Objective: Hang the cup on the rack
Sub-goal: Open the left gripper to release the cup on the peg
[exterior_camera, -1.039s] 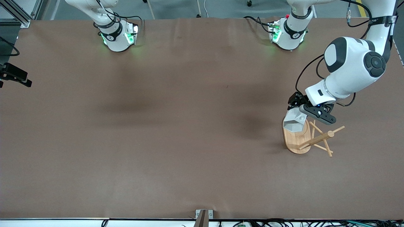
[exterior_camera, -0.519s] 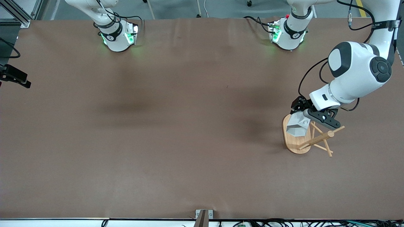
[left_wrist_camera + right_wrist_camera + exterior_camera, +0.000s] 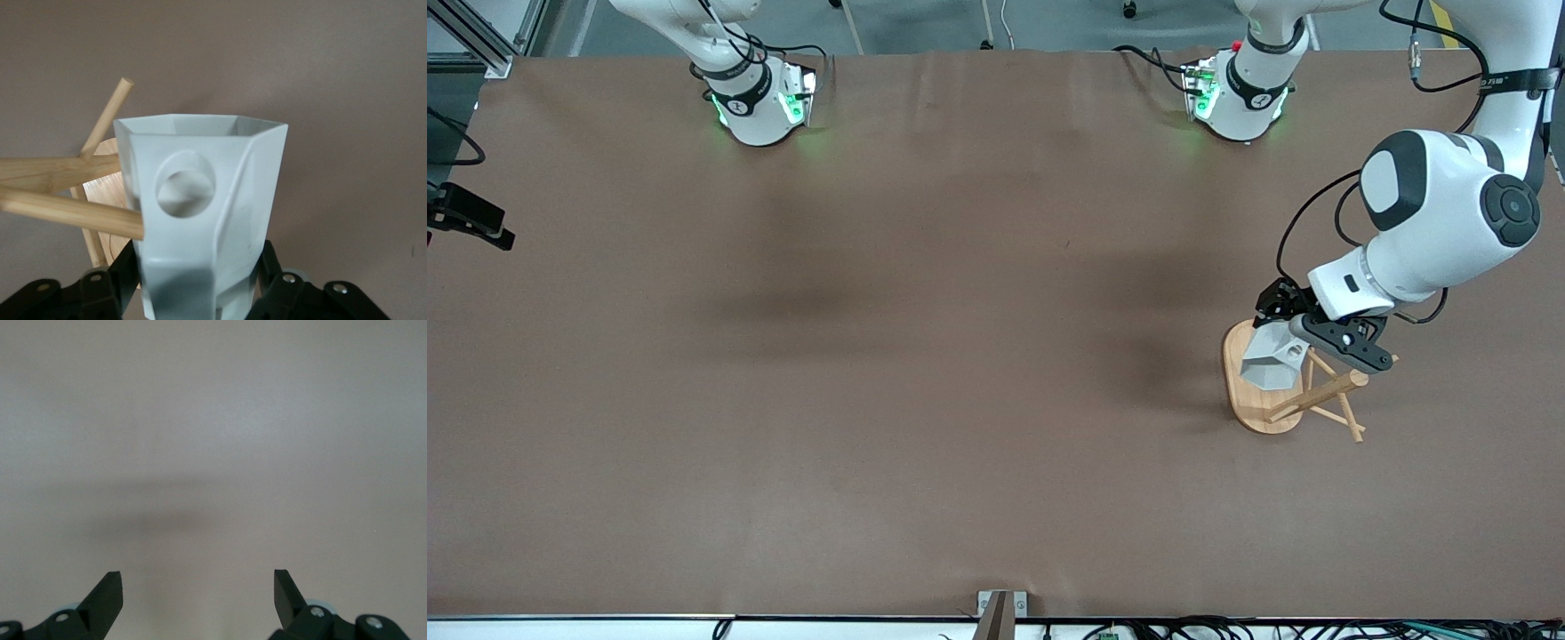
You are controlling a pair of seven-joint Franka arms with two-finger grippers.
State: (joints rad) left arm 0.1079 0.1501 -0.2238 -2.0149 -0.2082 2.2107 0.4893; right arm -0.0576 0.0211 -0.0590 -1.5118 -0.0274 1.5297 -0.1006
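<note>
The white faceted cup (image 3: 1270, 361) hangs over the oval base of the bamboo rack (image 3: 1247, 407), which stands toward the left arm's end of the table. My left gripper (image 3: 1294, 333) is shut on the cup's lower body, a black finger (image 3: 269, 267) on each side. In the left wrist view the cup (image 3: 220, 173) shows its blocky handle with the round hole (image 3: 185, 185) facing me. A peg (image 3: 67, 209) ends against the handle's edge just beside the hole, not through it. My right gripper (image 3: 198, 587) is open over bare table, holding nothing.
The brown table cover (image 3: 925, 356) stretches flat toward the right arm's end. Both arm bases (image 3: 756, 98) stand along the table's edge farthest from the front camera. Other pegs (image 3: 1343, 413) stick out of the rack's post on several sides.
My left gripper has carried the cup a short way toward the rack's post and pegs, over the base. The right arm has not moved.
</note>
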